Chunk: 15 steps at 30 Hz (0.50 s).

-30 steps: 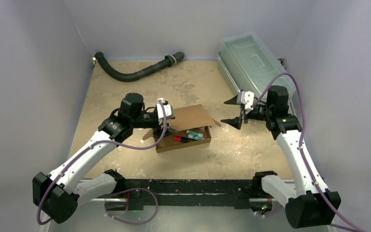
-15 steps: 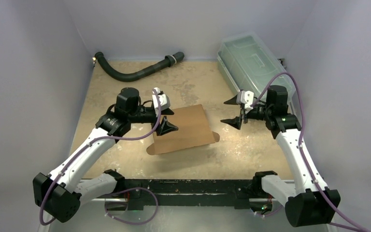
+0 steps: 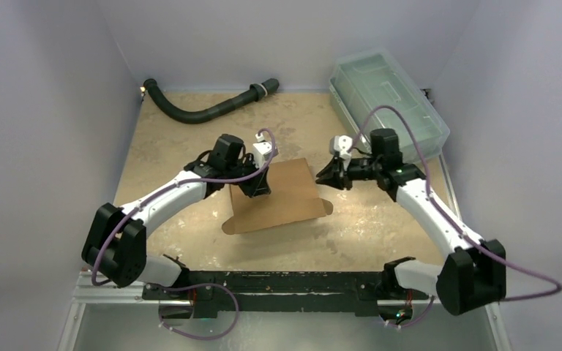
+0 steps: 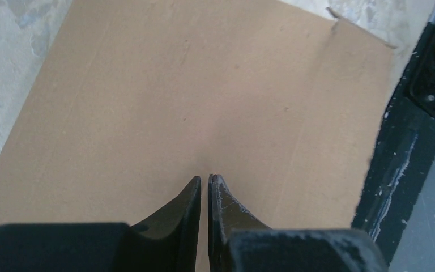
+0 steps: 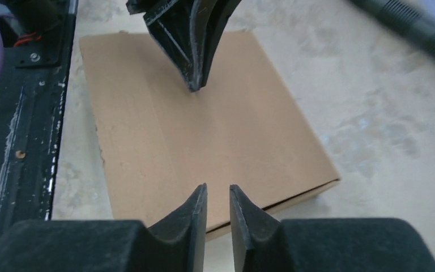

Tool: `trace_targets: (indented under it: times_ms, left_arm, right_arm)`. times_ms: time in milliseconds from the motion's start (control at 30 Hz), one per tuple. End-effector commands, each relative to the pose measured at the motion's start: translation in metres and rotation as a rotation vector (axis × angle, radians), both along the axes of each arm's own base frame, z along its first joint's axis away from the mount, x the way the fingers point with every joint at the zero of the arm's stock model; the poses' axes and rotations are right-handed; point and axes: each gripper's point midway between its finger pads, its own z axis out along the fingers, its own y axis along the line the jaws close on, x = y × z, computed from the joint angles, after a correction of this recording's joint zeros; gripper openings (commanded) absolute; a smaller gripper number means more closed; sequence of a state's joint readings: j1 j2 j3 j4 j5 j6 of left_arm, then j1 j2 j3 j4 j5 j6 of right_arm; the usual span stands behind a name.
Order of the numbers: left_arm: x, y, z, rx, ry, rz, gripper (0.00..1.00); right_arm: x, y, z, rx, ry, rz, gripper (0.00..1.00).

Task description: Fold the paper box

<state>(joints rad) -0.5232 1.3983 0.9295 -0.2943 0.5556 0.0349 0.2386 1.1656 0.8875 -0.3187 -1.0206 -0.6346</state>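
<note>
**A:** We have the paper box [image 3: 276,197] lying flat near the middle of the table [image 3: 183,146], lid down and plain brown top panel facing up.

**B:** So most of the folding looks done to us. The walls are up and the lid covers them.

**A:** Not quite finished, we'd say. The right wrist view shows a thin dark seam under the lid along one side wall, and a small tab [image 3: 327,207] pokes out at the box's right side. Folding the lid's front flap and tucking it in appear to be what's left.

**B:** The left gripper [image 4: 204,177] has its fingers drawn together to a hairline slit, holding nothing. It points down at the lid's far-left part. We can't tell whether the tips actually touch.

**A:** The right gripper [image 5: 218,187] sits just beside the box's far-right corner. Its fingers are a narrow gap apart, with nothing between them.

**B:** Moving outward, the surface is mottled tan, worn pale in patches.

**A:** A clear greenish plastic bin [image 3: 388,95] runs along the right edge toward the far-right corner. A black ribbed hose [image 3: 205,110] curves out of the far-left corner along the far edge.

**B:** A black rail [image 3: 285,281] runs along the near edge where our arms are bolted. Plain pale grey walls close in the other three sides.
</note>
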Motion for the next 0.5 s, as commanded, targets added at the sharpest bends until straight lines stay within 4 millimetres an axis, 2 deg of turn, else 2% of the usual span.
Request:
trace_targets:
  times_ms: [0,100,200,367,467]
  left_arm:
    - [0.012,0.007,-0.016,0.09,0.016,0.086,0.07]
    - [0.012,0.012,-0.037,0.149,0.068,0.101,0.05]
    - [0.01,0.016,-0.055,0.196,0.119,0.108,0.04]
    - [0.009,0.022,-0.072,0.252,0.15,0.126,0.03]
    - [0.011,0.022,-0.073,0.261,0.15,0.131,0.04]
  right_arm:
    - [0.018,0.015,-0.034,-0.096,0.069,-0.065,0.17]
    - [0.025,0.018,-0.066,-0.199,0.115,-0.081,0.06]
    - [0.024,0.019,-0.097,-0.311,0.151,-0.059,0.01]
    - [0.027,0.016,-0.122,-0.41,0.184,-0.082,0.0]
    - [0.03,0.011,-0.133,-0.456,0.215,-0.102,0.0]
